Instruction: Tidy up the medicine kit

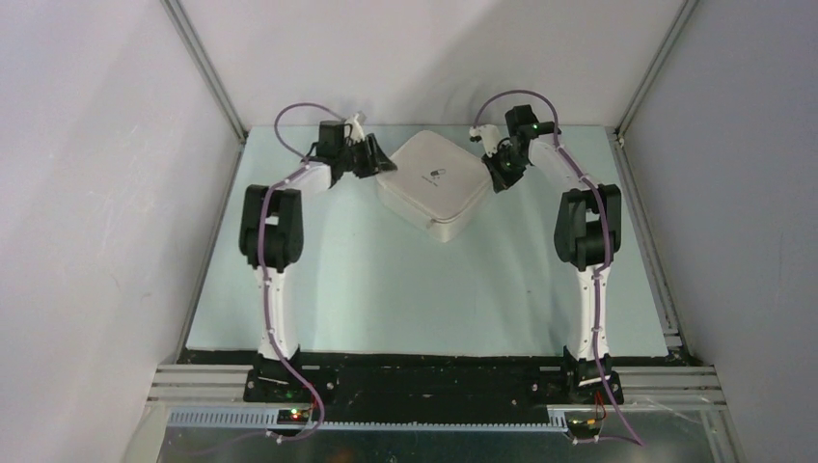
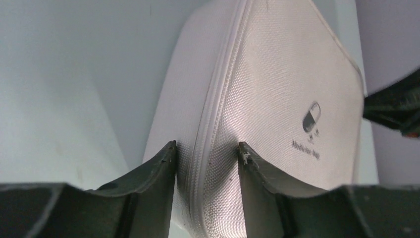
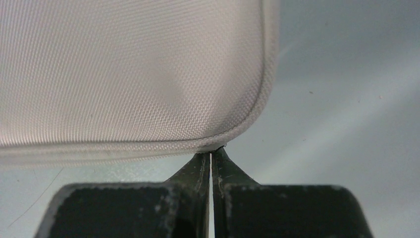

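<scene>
Item: medicine kit, white, zipped closed, pill logo up, flat at the far middle of the bench. At one corner the left fingers pinch its zipped edge; at the opposite corner the right fingers, pressed together, touch its rim.

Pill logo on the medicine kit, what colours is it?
The pill logo is half dark, half white; it shows best in the left wrist view.

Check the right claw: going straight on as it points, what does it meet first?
The medicine kit. The right claw, shut, has its tips at the kit's piped corner edge, seemingly touching it; depth is unclear.
</scene>
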`<move>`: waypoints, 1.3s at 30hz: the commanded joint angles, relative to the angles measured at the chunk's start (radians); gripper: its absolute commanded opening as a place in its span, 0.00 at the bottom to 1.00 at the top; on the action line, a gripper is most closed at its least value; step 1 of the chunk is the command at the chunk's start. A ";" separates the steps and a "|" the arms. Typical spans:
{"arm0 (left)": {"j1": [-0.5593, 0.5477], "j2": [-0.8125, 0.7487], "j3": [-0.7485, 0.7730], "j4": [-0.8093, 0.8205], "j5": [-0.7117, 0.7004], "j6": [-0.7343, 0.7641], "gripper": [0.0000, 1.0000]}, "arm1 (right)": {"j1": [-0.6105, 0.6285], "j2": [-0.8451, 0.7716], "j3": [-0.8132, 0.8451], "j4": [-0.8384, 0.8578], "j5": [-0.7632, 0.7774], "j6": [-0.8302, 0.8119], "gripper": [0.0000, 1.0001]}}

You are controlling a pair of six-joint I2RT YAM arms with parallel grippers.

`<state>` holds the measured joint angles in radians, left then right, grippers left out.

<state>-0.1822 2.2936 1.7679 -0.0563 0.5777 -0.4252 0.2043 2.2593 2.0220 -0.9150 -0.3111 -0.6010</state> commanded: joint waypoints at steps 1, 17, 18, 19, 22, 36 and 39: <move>-0.030 -0.331 -0.361 0.132 0.195 -0.126 0.45 | 0.091 0.036 0.035 -0.009 -0.102 -0.011 0.00; -0.058 -0.752 -0.569 -0.304 -0.118 1.076 0.86 | 0.140 0.113 0.146 -0.046 -0.167 -0.058 0.00; -0.078 -0.780 -0.599 -0.305 -0.100 1.133 0.90 | 0.140 0.111 0.138 -0.054 -0.173 -0.064 0.00; -0.116 -0.791 -0.612 -0.306 -0.070 1.230 0.91 | 0.139 0.106 0.134 -0.063 -0.173 -0.080 0.00; -0.201 -0.798 -0.640 -0.333 -0.031 1.348 0.94 | 0.137 0.095 0.100 -0.068 -0.165 -0.129 0.00; -0.360 -0.564 -0.527 -0.374 -0.115 1.351 0.80 | 0.123 0.077 0.075 -0.087 -0.187 -0.175 0.00; -0.365 -0.514 -0.472 -0.312 -0.177 1.263 0.75 | 0.127 0.057 0.057 -0.106 -0.201 -0.173 0.00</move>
<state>-0.5373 1.7283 1.2171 -0.4351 0.4889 0.9100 0.3061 2.3466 2.1284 -0.8955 -0.4541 -0.7647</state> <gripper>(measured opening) 0.771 0.009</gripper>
